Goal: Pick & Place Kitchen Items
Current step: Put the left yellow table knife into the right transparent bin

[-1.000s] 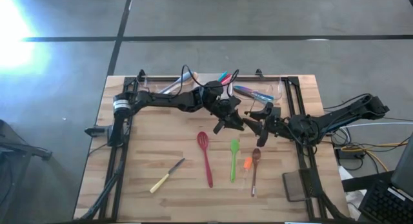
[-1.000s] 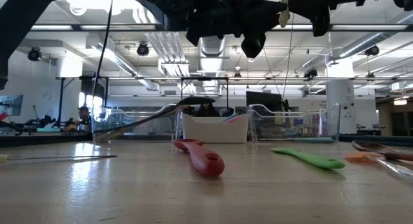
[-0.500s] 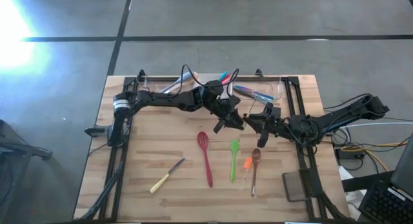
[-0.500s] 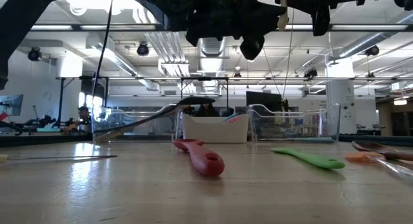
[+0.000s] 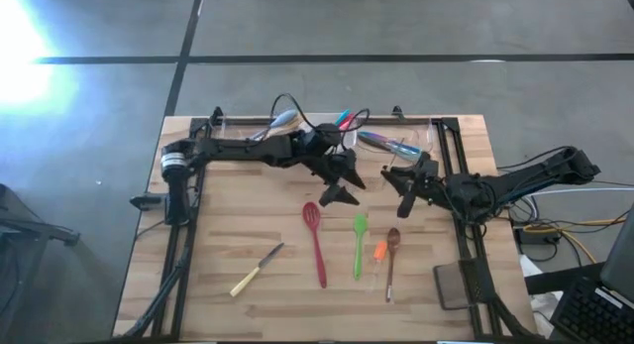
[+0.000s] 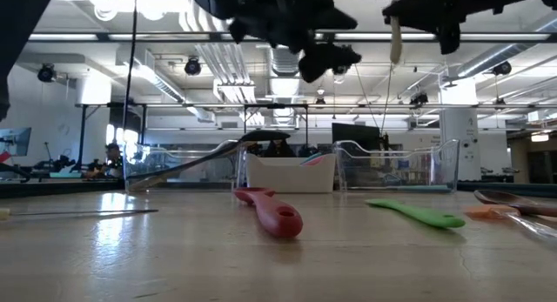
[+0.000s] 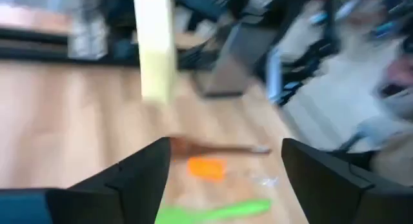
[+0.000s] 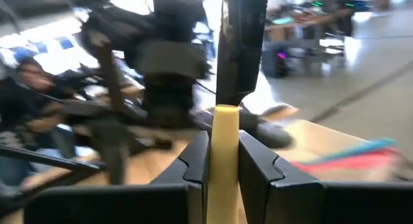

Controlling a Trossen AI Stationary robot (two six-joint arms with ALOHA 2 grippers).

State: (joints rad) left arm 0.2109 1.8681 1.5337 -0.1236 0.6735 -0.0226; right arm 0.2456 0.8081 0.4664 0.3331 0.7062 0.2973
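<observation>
My right gripper (image 8: 224, 143) is shut on a utensil with a pale yellow handle (image 6: 394, 39) and a black upper part (image 8: 242, 50), held above the table's middle right (image 5: 399, 175). My left gripper (image 7: 226, 153) stands open a little to its left (image 5: 343, 183) and holds nothing; the yellow handle (image 7: 155, 50) shows just ahead of it. Flat on the wooden table lie a red slotted spoon (image 5: 315, 240), a green spatula (image 5: 359, 243), a small orange piece (image 5: 380, 251), a wooden spoon (image 5: 391, 260) and a yellow-handled knife (image 5: 258, 269). My right gripper pinches the yellow handle (image 8: 224, 130) between its two fingers, which point about level toward the table's left and lie across it. The utensil stands roughly upright and clear of the table, the black part above the fingers and the handle's free end (image 6: 394, 50) hanging below.
Along the far edge stand a clear tray (image 6: 178, 167), a white tray (image 6: 291, 173) and another clear tray (image 6: 396, 167), each with utensils inside. A dark frame (image 5: 178, 235) runs along both table sides. Bare wood lies at the near left (image 5: 198, 294).
My left gripper has let go of the yellow-handled utensil and drawn back toward the table's left and far side, its fingers now spread. The utensil stays up in my right gripper, which has shifted slightly toward the right.
</observation>
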